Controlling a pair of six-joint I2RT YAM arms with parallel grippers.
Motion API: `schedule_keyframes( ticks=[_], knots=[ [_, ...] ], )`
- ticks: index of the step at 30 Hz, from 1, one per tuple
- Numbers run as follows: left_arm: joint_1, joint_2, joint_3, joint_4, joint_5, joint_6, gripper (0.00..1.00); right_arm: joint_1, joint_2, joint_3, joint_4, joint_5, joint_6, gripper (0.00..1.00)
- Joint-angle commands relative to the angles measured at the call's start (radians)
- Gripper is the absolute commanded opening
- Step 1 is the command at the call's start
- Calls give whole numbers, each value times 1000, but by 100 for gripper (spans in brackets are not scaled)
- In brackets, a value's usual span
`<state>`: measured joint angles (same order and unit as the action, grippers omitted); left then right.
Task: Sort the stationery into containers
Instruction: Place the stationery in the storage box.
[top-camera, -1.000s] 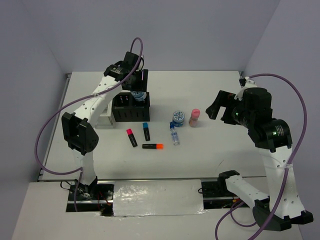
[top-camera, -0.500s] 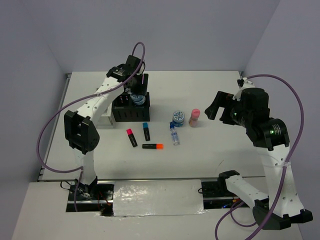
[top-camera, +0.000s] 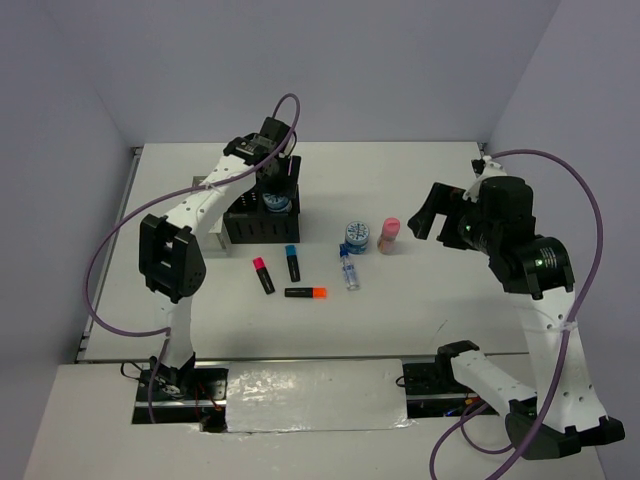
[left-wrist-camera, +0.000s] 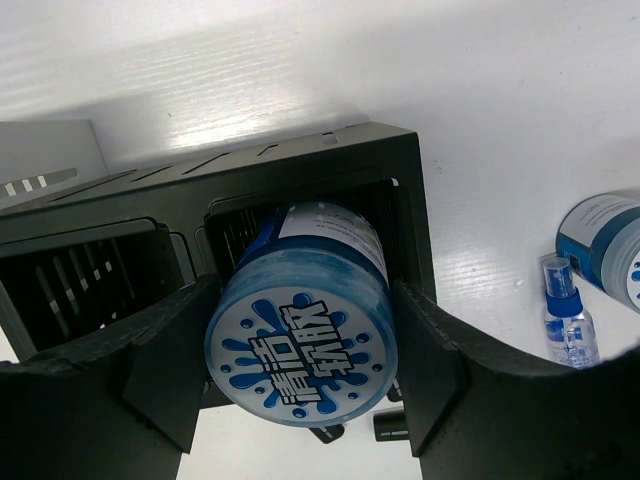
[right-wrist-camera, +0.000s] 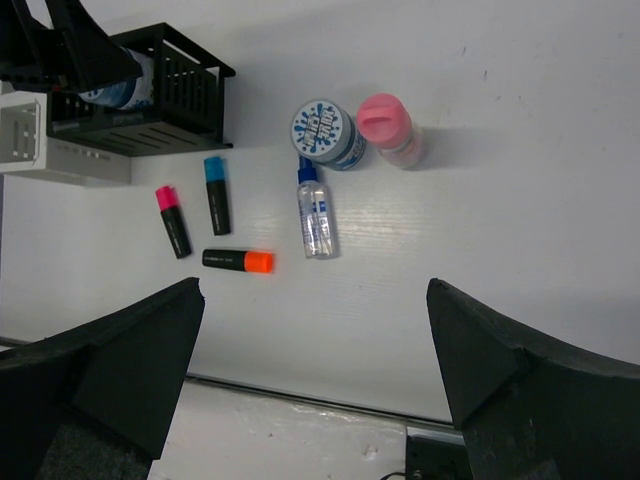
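Observation:
My left gripper (top-camera: 277, 188) is shut on a round blue-white jar (left-wrist-camera: 300, 345), which sits tilted in the right compartment of the black organizer (left-wrist-camera: 300, 165). The white organizer (top-camera: 210, 236) stands just left of the black one (top-camera: 255, 228). My right gripper (top-camera: 436, 214) is open and empty, high above the table on the right. In the right wrist view lie the second jar (right-wrist-camera: 325, 133), the pink stick (right-wrist-camera: 390, 128), the clear blue-capped bottle (right-wrist-camera: 317, 215), and the pink (right-wrist-camera: 172, 220), blue (right-wrist-camera: 216, 193) and orange (right-wrist-camera: 238, 260) highlighters.
The loose items lie in a cluster at the table's middle (top-camera: 330, 262), in front of and to the right of the organizers. The table's near edge and a metal strip (top-camera: 310, 390) run between the arm bases. Walls close the table at the back and sides.
My left gripper has carried the jar down into the black organizer's right compartment. The right arm has barely moved.

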<state>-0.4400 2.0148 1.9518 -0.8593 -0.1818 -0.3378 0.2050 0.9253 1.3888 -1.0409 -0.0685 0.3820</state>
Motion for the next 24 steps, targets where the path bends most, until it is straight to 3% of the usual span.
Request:
schedule_keyframes(
  ticks=[1, 6, 7, 9, 11, 12, 19, 24],
  knots=[
    [4, 9, 6, 14, -24, 34, 33, 2, -11, -23, 48, -11, 8, 100],
    [4, 10, 2, 5, -34, 33, 56, 4, -22, -54, 64, -17, 15, 100],
    [4, 12, 4, 5, -36, 34, 68, 4, -22, -54, 64, -17, 14, 100],
    [4, 15, 16, -10, -45, 31, 76, 4, -19, -48, 61, -13, 11, 100],
    [4, 10, 24, -15, -47, 28, 95, 4, -17, -39, 55, -10, 6, 100],
    [4, 9, 30, -17, -45, 28, 99, 4, -16, -36, 55, -10, 6, 100],
    [4, 5, 128, -52, -31, 23, 99, 4, -8, -19, 50, -10, 0, 100],
    [-54, -42, 130, 34, 114, 14, 99, 4, -8, 1, 38, -4, -5, 100]
  ],
)
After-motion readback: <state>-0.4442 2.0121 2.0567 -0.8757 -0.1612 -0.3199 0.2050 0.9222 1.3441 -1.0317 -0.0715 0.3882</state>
